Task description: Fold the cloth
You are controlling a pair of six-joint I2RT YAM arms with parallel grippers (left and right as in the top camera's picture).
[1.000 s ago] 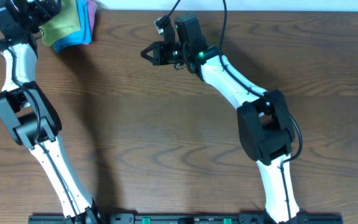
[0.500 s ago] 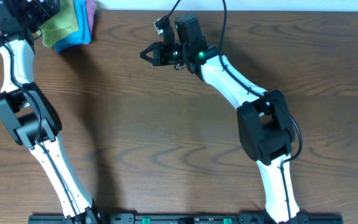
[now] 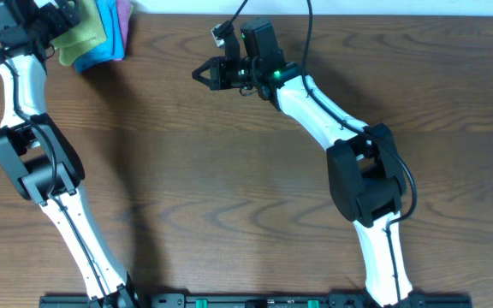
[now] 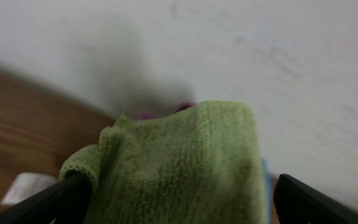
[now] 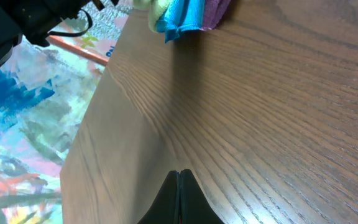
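Left gripper (image 4: 184, 182): its fingers (image 4: 55, 200) are being held spread wide, at the lower left and lower right corners of the left wrist view. The cloth (image 4: 185, 155) is bunched into a lime-green hump between them. It is touching the finger at lower left. A sliver of blue is showing between it and the finger at lower right, so no clamping on the fabric is being seen. A white wall (image 4: 260, 50) is filling the frame behind the hump.

In the overhead view this gripper and the cloth are being seen at the upper left corner of the wooden table (image 3: 229, 188). The cloth is lying on top of the blue cloth (image 3: 101, 53), with the pink cloth (image 3: 125, 15) just to the right of both.

Right gripper (image 5: 179, 186): its fingers (image 5: 166, 202) are being held pressed together with nothing between them. They are hanging over bare wood at top centre of the overhead frame, well apart from the cloth pile and pointing left towards it.
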